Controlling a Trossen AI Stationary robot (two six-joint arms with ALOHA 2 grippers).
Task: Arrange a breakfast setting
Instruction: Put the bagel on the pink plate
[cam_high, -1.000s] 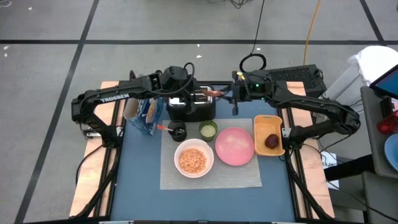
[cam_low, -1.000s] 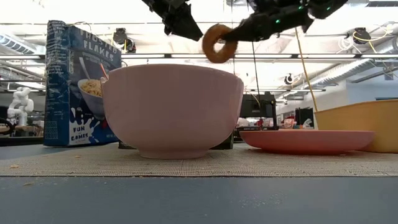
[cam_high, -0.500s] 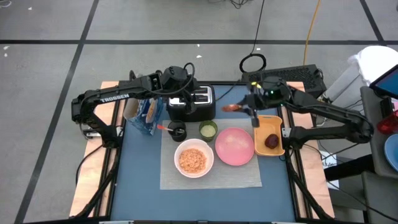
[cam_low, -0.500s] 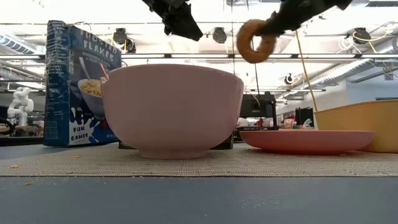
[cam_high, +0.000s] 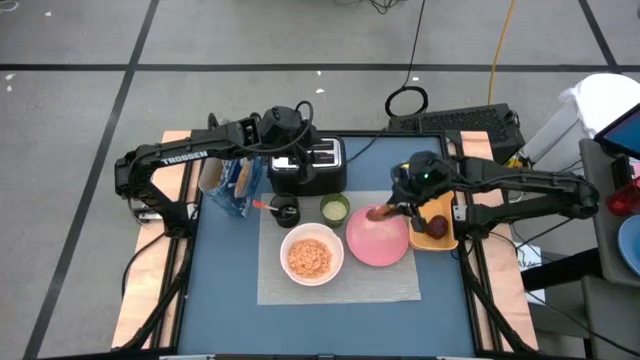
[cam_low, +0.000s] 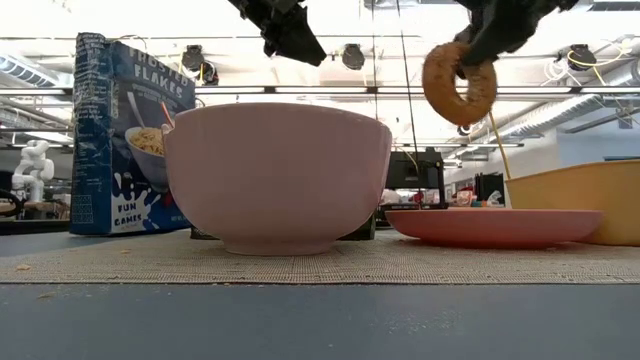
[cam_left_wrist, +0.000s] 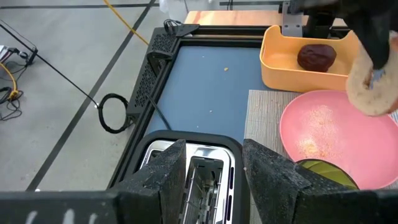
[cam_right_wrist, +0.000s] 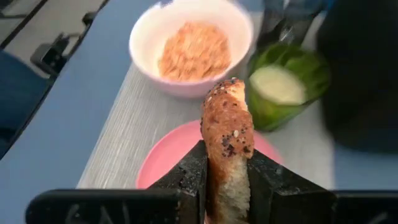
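Between my right gripper's fingers a seeded bagel stands on edge, clamped tight, and it hangs well above the pink round plate at the plate's far rim. Beside that plate on its right is the orange tray with a dark round pastry in it. On the plate's other side sits the white round bowl, filled with cereal, and both rest on the grey rectangular mat. Farther back on the mat stand the small green cup and the black cup, the red-handled spoon leaning in the black one. Left of those is the blue cereal box, upright on the table. My left gripper hovers over the toaster at the mat's back edge, fingers parted and holding nothing.
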